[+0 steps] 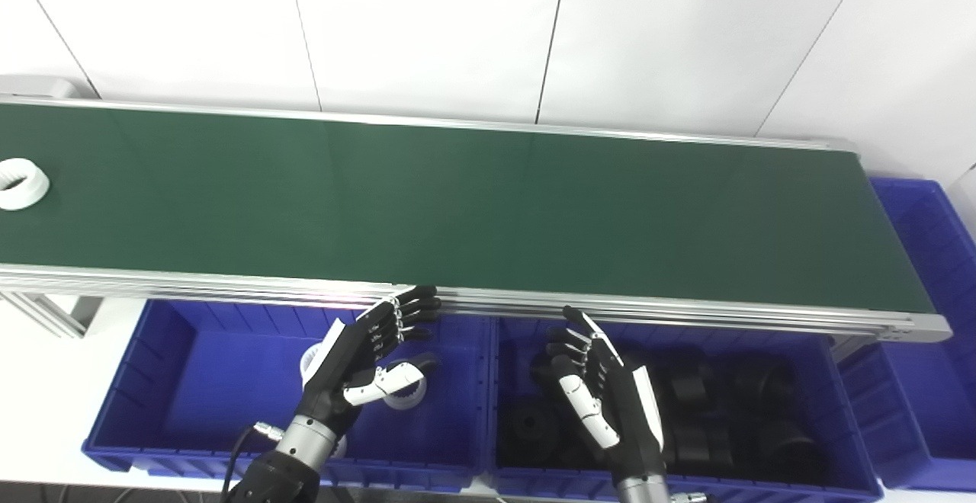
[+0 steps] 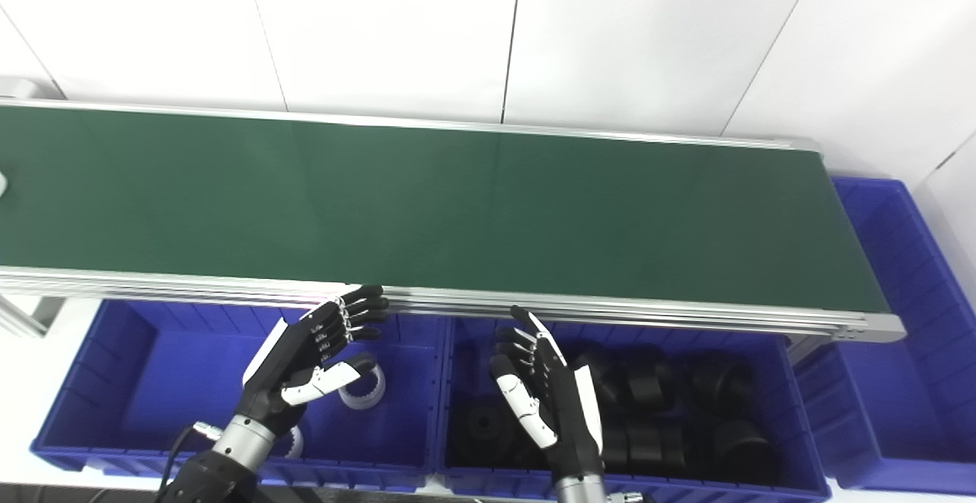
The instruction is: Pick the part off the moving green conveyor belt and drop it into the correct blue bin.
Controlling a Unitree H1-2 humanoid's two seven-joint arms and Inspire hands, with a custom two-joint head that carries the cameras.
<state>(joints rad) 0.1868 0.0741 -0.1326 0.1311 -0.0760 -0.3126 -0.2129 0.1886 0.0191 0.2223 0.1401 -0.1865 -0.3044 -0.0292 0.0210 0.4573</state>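
A white toothed ring part lies on the green conveyor belt at its far left end. My left hand is open and empty, held over the left blue bin, which holds white ring parts. My right hand is open and empty, held over the middle blue bin, which holds several black parts. Both hands are just below the belt's near rail.
A third blue bin stands at the belt's right end. The aluminium frame rail runs along the belt's near edge above the bins. A white panelled wall lies behind.
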